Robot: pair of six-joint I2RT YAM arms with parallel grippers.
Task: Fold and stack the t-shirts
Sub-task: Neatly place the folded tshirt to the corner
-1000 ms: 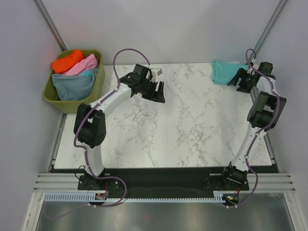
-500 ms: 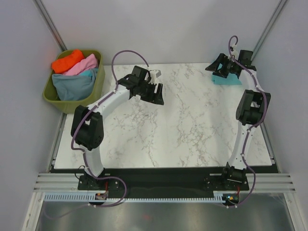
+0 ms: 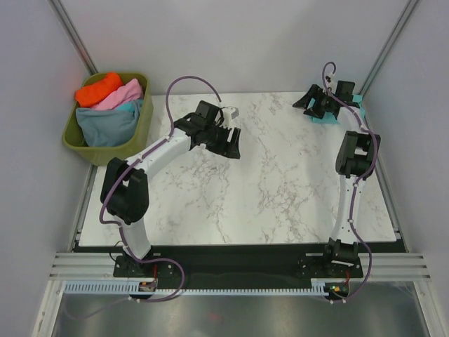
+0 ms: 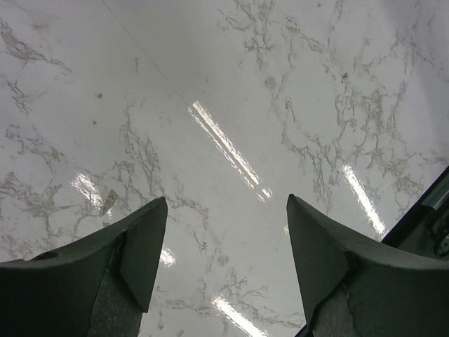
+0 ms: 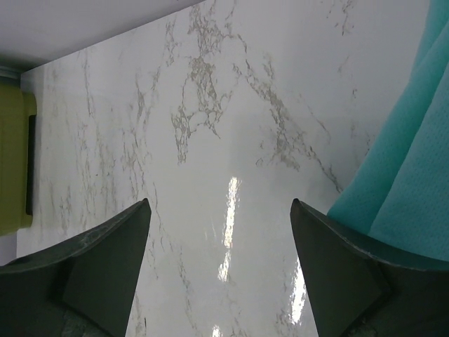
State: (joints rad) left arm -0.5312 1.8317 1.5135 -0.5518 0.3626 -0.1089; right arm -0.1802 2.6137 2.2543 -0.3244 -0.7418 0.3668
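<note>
Two robot arms work over a marble table [image 3: 280, 182] laid out for folding t-shirts. A teal-green tee [image 5: 407, 154] lies folded at the table's far right corner. The right arm reaches over it and covers most of it, so its full outline and long axis cannot be made out. The strip showing in the overhead view runs side to side along the table's far edge. In the wrist view a fold line crosses the cloth on a slant.

The right gripper [image 5: 219, 207] hangs over bare marble at that corner, just on the table-centre side of the tee. Its jaws are spread wide with nothing between them, and teal cloth shows just past one finger.

The left gripper [image 4: 226, 202] hovers above the middle part of the table, well apart from the tee. It too is released and empty, with only veined marble showing in the gap.

Off the table's far left corner sits an olive-green tub [image 3: 105, 154] holding the other shirts in a loose heap. The orange tee [image 3: 98, 88] is a rolled bundle at the tub's far end, its long axis on a slant. The pink tee [image 3: 123, 95] lies alongside it on the same slant. The light teal tee [image 3: 132, 107] peeks out below the pink one. The slate blue-grey tee [image 3: 105, 126] fills the near end.
</note>
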